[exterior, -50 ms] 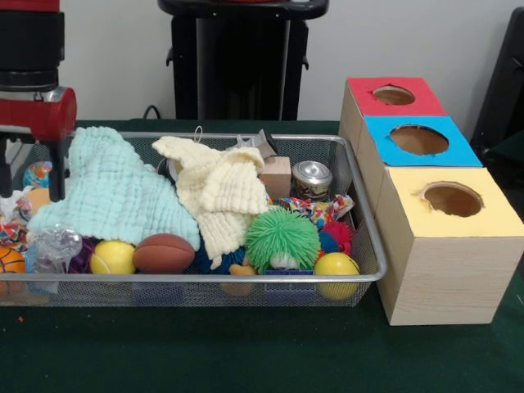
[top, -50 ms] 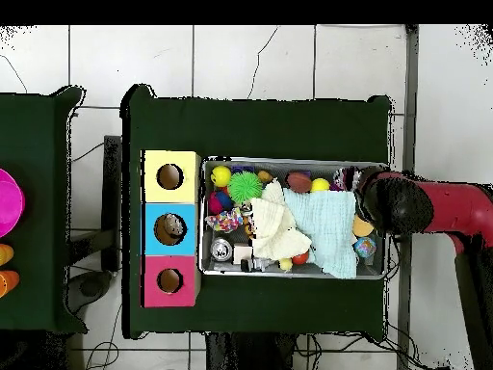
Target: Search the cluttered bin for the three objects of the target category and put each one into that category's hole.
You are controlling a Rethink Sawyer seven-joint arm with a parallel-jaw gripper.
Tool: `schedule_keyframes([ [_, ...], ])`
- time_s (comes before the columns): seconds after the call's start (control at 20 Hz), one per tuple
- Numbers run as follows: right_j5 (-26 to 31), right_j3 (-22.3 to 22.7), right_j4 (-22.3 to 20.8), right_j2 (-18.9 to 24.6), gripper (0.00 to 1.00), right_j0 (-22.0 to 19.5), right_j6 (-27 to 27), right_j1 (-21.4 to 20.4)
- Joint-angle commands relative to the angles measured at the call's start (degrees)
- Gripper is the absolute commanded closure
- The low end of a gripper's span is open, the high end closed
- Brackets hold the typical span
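A wire-mesh bin (exterior, -50 ms: 205, 279) holds a jumble of toys and cloths. My gripper (exterior, -50 ms: 31, 193) hangs under the red wrist at the bin's left end, beside a mint cloth (exterior, -50 ms: 115, 192); it stands open with nothing held. A cream cloth (exterior, -50 ms: 221, 192) lies in the middle. Along the front lie a green spiky ball (exterior, -50 ms: 282, 237), two yellow balls (exterior, -50 ms: 112, 257) (exterior, -50 ms: 336, 266) and a brown football (exterior, -50 ms: 164, 253). A metal can (exterior, -50 ms: 312, 178) and a wooden block (exterior, -50 ms: 276, 176) sit at the back. In the overhead view the arm (top, -50 ms: 424, 204) covers the gripper at the bin's (top, -50 ms: 289, 272) right end.
Three boxes with round holes stand in a row right of the bin: red (exterior, -50 ms: 364, 90) farthest, blue (exterior, -50 ms: 458, 151) in the middle, yellow (exterior, -50 ms: 491, 217) nearest. From above they sit left of the bin: yellow (top, -50 ms: 154, 164), blue (top, -50 ms: 154, 217), red (top, -50 ms: 154, 294). A small basketball (exterior, -50 ms: 8, 262) sits at the bin's front left.
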Motion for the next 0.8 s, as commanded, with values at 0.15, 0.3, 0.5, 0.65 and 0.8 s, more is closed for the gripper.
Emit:
schedule_keyframes([
  [0.15,-1.3,4.0,-3.9,-2.3,0.0,5.2,-6.0,0.8],
  [0.3,-3.9,4.3,-5.1,-3.6,0.0,6.1,-3.9,1.5],
  [0.5,-5.7,3.5,-5.7,-4.2,0.0,6.8,-3.4,2.9],
  [0.65,-7.0,2.9,-6.2,-4.6,0.0,6.9,-3.5,3.9],
  [0.8,-7.4,2.3,-6.7,-5.1,0.0,6.8,-4.5,4.4],
])
